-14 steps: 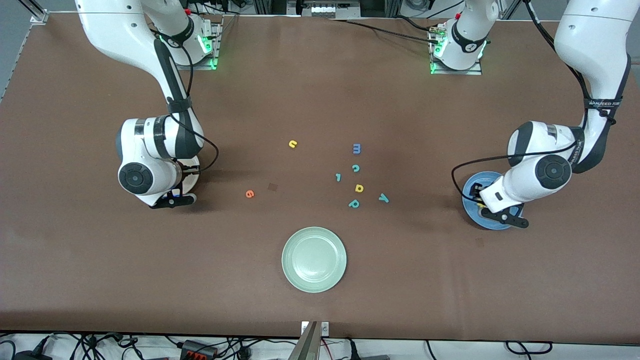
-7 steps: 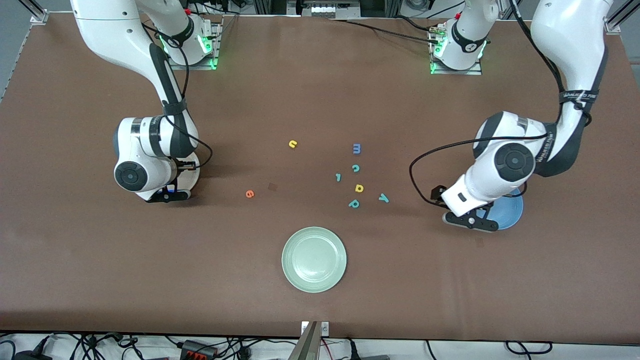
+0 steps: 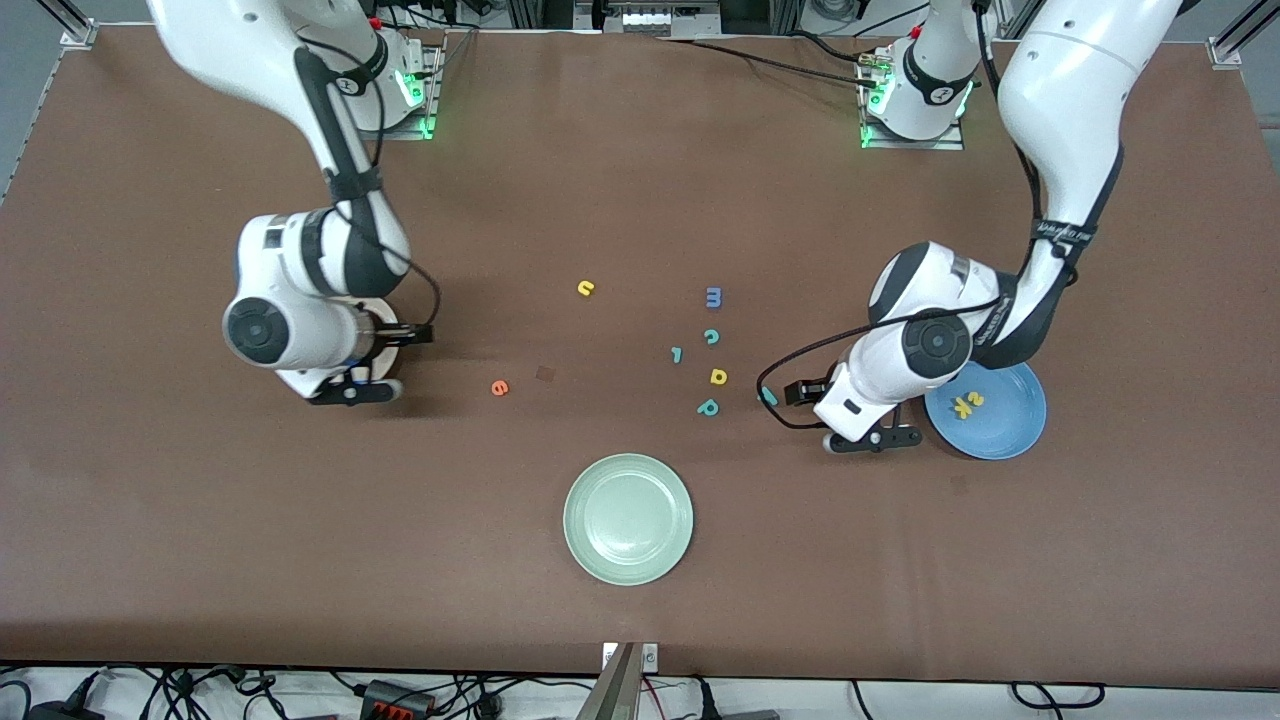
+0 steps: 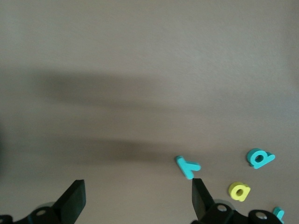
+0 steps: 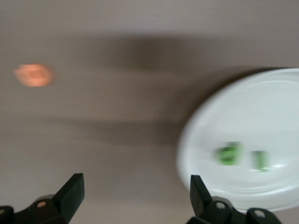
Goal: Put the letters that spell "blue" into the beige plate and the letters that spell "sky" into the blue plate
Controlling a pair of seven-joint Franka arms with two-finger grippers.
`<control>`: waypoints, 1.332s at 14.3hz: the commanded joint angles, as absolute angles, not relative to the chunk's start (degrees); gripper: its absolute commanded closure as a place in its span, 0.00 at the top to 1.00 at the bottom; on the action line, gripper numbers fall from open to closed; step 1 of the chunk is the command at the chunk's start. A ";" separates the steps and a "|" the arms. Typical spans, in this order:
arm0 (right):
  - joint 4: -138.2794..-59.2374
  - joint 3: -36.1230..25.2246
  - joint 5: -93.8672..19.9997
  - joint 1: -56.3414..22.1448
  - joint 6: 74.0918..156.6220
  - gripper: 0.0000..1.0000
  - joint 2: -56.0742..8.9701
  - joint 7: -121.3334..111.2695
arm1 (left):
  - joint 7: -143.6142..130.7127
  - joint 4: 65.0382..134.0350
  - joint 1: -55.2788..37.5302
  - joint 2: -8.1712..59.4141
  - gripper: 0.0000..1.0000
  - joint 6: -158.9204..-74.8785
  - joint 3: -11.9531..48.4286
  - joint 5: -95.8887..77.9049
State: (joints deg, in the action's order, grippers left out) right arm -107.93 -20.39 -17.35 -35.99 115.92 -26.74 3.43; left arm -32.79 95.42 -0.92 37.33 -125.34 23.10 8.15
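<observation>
Front view, items on the brown surface (image 3: 640, 150), placed relative to the pale green plate (image 3: 628, 519):

- Blue plate (image 3: 1000, 425): sitting toward the left arm's end, a little farther from the camera than the green plate; yellow s (image 3: 977, 399) and yellow k (image 3: 962, 408) are lying in it, side by side.
- Teal y (image 3: 767, 396): lying on the surface between the blue plate and the loose letters, partly covered by the left arm; in the left wrist view it (image 4: 188, 166) is showing just beside one finger.
- Left end effector (image 3: 872, 440): hanging over bare surface beside the blue plate, fingers standing wide apart, holding nothing.
- Beige plate (image 5: 252, 140): sitting toward the right arm's end, mostly hidden under the right arm; green b (image 5: 228, 154) and dark green l (image 5: 262, 160) are lying in it.
- Right end effector (image 3: 350, 391): hanging at the beige plate's edge, fingers spread apart, gripping nothing.
- Orange e (image 3: 499, 387): lying farther than the green plate, toward the right arm's end.
- Yellow u (image 3: 586, 288): lying farther still.
- Loose cluster farther than the green plate: blue m (image 3: 713, 296), teal c (image 3: 711, 336), teal hooked letter (image 3: 677, 354), yellow d (image 3: 718, 376), teal p (image 3: 708, 407).
</observation>
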 commanded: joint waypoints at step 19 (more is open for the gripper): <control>-109.60 -20.57 -19.25 -64.60 131.92 0.62 -32.61 -10.55 | -43.07 95.27 -7.38 44.38 0.61 -132.63 21.36 11.43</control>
State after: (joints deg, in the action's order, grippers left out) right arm -108.78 -20.02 -18.84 -62.97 131.26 -32.44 -8.66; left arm -41.66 94.28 -6.93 44.79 -131.78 21.85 10.13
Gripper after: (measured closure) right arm 0.352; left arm 0.370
